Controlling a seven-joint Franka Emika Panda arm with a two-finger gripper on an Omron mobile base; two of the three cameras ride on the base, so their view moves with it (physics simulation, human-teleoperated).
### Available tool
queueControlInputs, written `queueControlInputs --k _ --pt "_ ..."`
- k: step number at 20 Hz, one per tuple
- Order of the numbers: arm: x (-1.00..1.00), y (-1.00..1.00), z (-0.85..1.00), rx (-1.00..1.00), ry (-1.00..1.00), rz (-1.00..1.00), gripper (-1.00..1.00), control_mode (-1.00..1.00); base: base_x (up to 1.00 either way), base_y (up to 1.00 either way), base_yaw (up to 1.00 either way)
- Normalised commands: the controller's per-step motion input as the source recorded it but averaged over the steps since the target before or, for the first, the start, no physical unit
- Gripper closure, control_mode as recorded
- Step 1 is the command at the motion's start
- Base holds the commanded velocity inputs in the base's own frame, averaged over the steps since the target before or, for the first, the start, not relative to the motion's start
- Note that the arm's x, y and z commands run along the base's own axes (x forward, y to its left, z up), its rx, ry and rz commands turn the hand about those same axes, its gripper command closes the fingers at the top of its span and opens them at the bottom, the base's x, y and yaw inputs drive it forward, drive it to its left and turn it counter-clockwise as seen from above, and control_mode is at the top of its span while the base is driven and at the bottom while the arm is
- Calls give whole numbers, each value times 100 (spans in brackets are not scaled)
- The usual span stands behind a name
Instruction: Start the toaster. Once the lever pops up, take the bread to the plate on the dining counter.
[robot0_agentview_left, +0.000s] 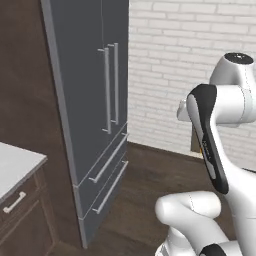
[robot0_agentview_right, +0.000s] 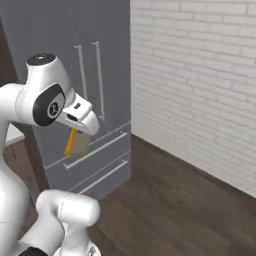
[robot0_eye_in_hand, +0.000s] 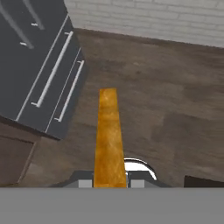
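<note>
Bread sits edge-on between the two fingertips in hand view, golden-brown crust edge facing the camera, slice running up from the bottom centre of that view. Gripper is clamped on it, one pad on each flat side, jaws narrow to slice thickness. In right base view the slice hangs below the hand, orange crust edge on its left, tan face turned toward the camera, tilted a bit off vertical. In left base view a small tan sliver of it peeks out behind the forearm.

Arm pose: folded up high, elbow bent, shoulder link bulging low in both base views, wrist at about mid-height, hand pointing down and forward over the floor. Hand is in the air, touching nothing but the slice.

Around it: dark wood floor below the slice. Tall grey fridge with long vertical handles and two drawer pulls stands ahead-left, just beside the white brick wall. Corner of a white-topped counter over brown cabinet shows at far left of left base view.
</note>
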Motion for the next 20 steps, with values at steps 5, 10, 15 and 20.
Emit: queueControlInputs --k 5,10,15,20 --pt "0 0 0 0 0 0 100 100 3 -9 -80" --pt "0 0 0 0 0 0 100 100 27 -2 -70" --pt "0 0 0 0 0 0 100 100 54 0 -57" --pt "0 0 0 0 0 0 100 100 70 0 -46"
